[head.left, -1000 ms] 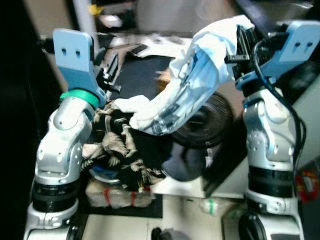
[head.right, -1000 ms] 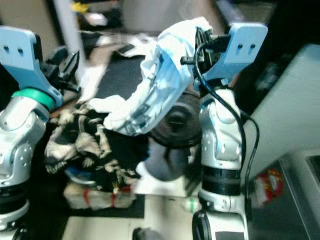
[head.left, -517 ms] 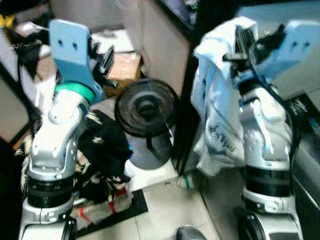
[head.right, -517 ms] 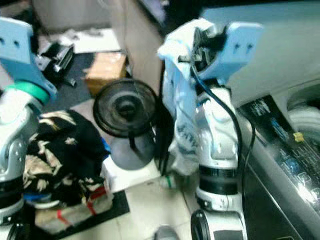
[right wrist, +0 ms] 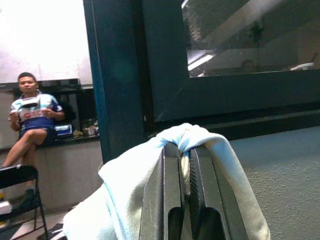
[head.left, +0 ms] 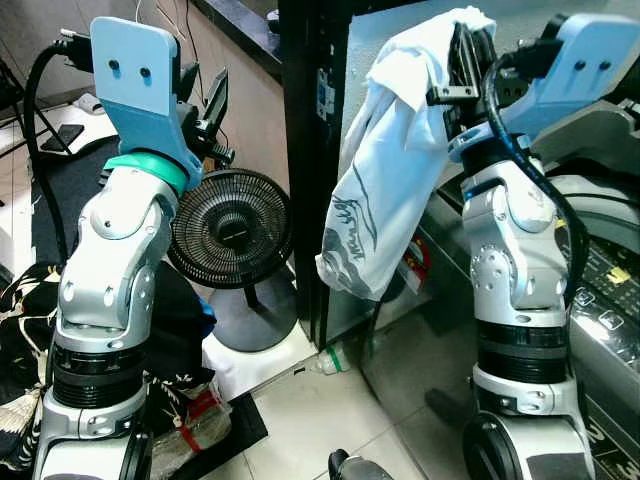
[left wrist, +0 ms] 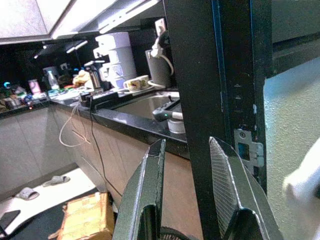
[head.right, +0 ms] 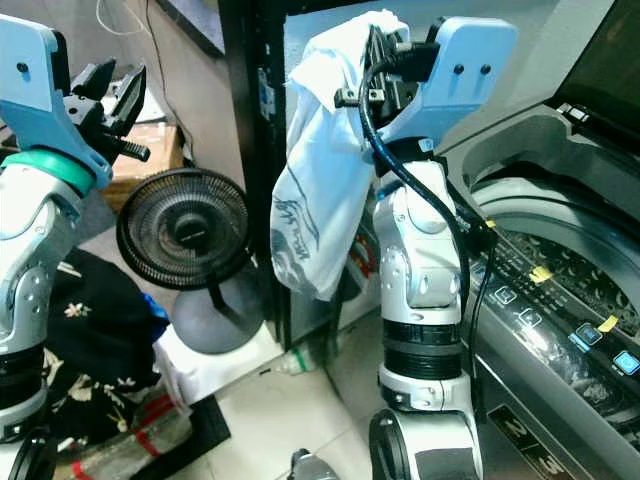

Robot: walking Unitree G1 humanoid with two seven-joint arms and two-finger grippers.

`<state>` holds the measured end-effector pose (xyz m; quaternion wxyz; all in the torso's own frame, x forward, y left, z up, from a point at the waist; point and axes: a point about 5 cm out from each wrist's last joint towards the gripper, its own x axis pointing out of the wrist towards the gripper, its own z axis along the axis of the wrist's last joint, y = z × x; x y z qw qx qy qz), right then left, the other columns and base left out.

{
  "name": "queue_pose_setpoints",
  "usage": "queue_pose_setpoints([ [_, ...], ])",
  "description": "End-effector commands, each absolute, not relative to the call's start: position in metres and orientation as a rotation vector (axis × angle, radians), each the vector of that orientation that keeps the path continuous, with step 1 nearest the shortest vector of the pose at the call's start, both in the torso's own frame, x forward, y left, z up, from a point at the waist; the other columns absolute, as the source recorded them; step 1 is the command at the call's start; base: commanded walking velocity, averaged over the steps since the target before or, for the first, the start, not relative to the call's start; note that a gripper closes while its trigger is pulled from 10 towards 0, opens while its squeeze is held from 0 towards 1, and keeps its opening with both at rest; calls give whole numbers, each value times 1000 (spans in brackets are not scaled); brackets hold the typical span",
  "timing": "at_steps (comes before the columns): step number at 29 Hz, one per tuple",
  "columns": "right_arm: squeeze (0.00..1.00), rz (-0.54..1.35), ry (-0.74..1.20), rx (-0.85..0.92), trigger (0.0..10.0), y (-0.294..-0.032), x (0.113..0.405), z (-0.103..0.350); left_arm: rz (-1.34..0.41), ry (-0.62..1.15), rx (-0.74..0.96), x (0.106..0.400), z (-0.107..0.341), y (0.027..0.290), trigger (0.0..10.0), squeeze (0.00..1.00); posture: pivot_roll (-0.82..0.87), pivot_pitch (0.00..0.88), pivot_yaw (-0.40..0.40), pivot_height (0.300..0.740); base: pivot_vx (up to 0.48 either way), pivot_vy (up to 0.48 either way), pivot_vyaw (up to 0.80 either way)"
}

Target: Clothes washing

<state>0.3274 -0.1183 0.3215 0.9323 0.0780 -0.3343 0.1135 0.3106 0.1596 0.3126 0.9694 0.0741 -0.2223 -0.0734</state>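
Beside the washing machine (head.right: 560, 250), a white printed shirt (head.left: 385, 190) hangs crumpled.

Black fan (head.left: 232, 229) on the tiled floor (head.left: 330, 420), beside a dark door frame (head.left: 305, 150).
Plastic bottle (head.left: 325, 360) lying near the fan's base; cardboard box (left wrist: 85, 217) farther back; seated person (right wrist: 31, 125) in the distance; kitchen counter (left wrist: 130, 127) with appliances.

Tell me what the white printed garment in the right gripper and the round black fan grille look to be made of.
The white printed garment, pinched in the right gripper, looks like soft matte knit, probably cotton: it drapes limp and folds over the fingers. The round black fan grille looks like thin wire or moulded plastic ribs; which one cannot be told.
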Motion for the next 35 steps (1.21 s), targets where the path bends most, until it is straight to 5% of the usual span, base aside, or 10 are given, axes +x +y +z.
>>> queue_pose_setpoints([
  [1,0,225,-718,177,10000,-120,325,327,-154,-449,151,311,314,157,10000,0,59,0,53,740,0,0,0],
  [8,0,225,-717,186,10000,-119,326,327,-160,-447,135,312,314,157,10000,0,59,0,55,740,0,0,0],
  [35,0,209,-697,193,10000,-121,329,324,-161,-433,125,314,312,154,10000,0,60,0,57,740,0,0,-642],
])
